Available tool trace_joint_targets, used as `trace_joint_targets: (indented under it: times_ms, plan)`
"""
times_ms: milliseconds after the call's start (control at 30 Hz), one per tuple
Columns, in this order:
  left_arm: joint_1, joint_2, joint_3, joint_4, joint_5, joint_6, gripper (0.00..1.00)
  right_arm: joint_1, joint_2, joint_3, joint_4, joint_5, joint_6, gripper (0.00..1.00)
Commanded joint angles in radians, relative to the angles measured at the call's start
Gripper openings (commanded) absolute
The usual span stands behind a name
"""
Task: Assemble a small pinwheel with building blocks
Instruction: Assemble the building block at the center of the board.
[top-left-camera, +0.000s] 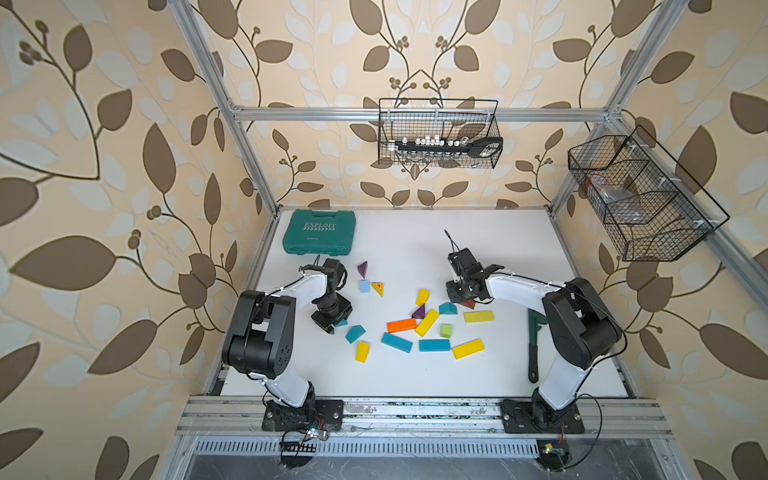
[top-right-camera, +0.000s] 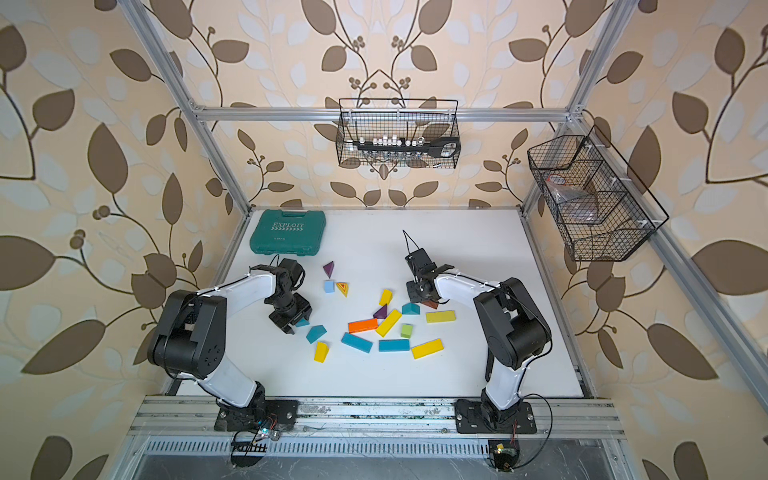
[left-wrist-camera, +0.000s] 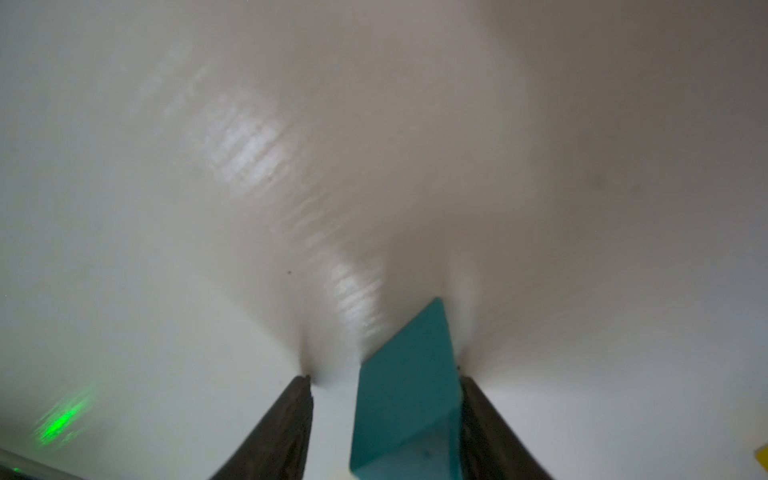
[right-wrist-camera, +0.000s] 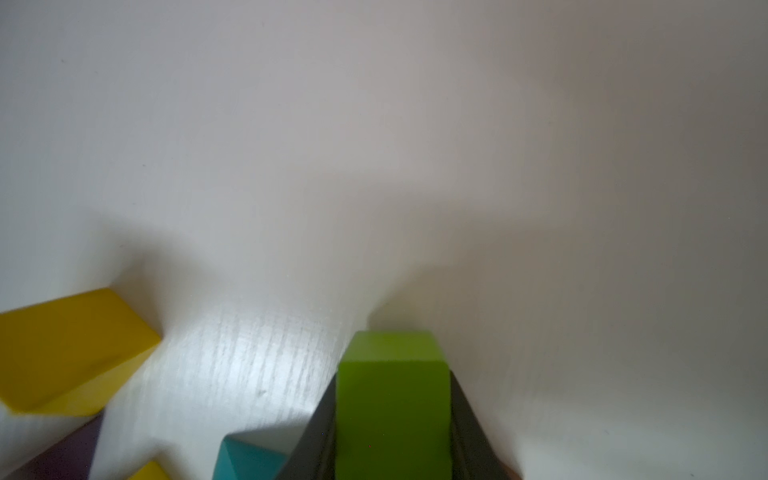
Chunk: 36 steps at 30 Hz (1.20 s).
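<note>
1. Left wrist view: the left gripper (left-wrist-camera: 384, 376) stands part open around a teal block (left-wrist-camera: 407, 399) on the white table (left-wrist-camera: 166, 291). The block touches one finger and a clear gap separates it from the other, so nothing is clamped yet.
2. To do this pick well, I judge the jaws should close slowly and centred so the block is not shoved or twisted. They should bear on flat faces, not a slope (the block's lower shape is hard to read here).
3. In the right wrist view, the right gripper (right-wrist-camera: 392, 376) is closed tight on a green block (right-wrist-camera: 392, 407), with both fingers against its sides. Whether the block is off the table I cannot tell.
4. In a top view, that gripper sits just beside a brown wedge (top-left-camera: 468, 304) and a teal wedge (top-left-camera: 447, 308), at the far edge of the loose pile. The pile includes an orange bar (top-left-camera: 401, 325), a yellow bar (top-left-camera: 427, 323) and a green cube (top-left-camera: 446, 330).
5. Near the left gripper lie another teal piece (top-left-camera: 355, 333) and a yellow piece (top-left-camera: 362, 351). A careless swing toward the middle could knock them.
6. The tool case (top-left-camera: 319, 232) and the wrench (top-left-camera: 534, 345) lie apart from the blocks. No pinwheel shape shows yet.
</note>
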Motion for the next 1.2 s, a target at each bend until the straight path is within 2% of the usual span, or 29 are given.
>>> trace_joint_targets:
  times_ms: [0, 100, 167, 367, 533, 700, 1167]
  plan:
    - [-0.01, 0.02, 0.033, -0.01, -0.009, -0.008, 0.51, -0.001, 0.032, 0.057, -0.025, -0.014, 0.003, 0.37]
    - [-0.01, 0.037, 0.042, -0.009, -0.001, -0.024, 0.46, 0.0, 0.026, 0.061, -0.03, -0.015, 0.003, 0.5]
    - [-0.01, 0.046, 0.049, -0.009, 0.005, -0.039, 0.42, -0.002, 0.011, 0.055, -0.031, -0.016, 0.006, 0.67]
    - [-0.01, 0.068, 0.077, -0.04, 0.014, -0.092, 0.32, -0.009, -0.041, 0.04, -0.044, -0.015, 0.007, 1.0]
    - [-0.01, 0.103, 0.138, -0.076, 0.003, -0.144, 0.26, -0.03, -0.083, 0.009, -0.034, -0.033, 0.016, 1.0]
    - [-0.006, 0.176, 0.27, -0.153, -0.021, -0.176, 0.2, -0.043, -0.119, -0.024, -0.014, -0.053, 0.022, 1.0]
    - [0.015, 0.338, 0.524, -0.241, -0.056, -0.253, 0.18, -0.053, -0.16, -0.063, 0.015, -0.114, 0.028, 1.0]
